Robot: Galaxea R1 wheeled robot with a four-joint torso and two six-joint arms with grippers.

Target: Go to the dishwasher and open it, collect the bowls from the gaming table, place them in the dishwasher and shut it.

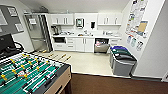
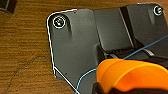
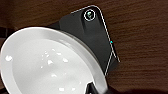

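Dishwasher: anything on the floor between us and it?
Nothing visible blocks a straight run: the open dishwasher sits across bare light floor. The foosball table is off to the left, the bins to the right, and its yellow rod handles stick out left of the line.

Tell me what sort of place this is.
Likely an office break room: white kitchen cabinets over a counter, an open dishwasher, a row of sorting bins, and a table-football table up front.
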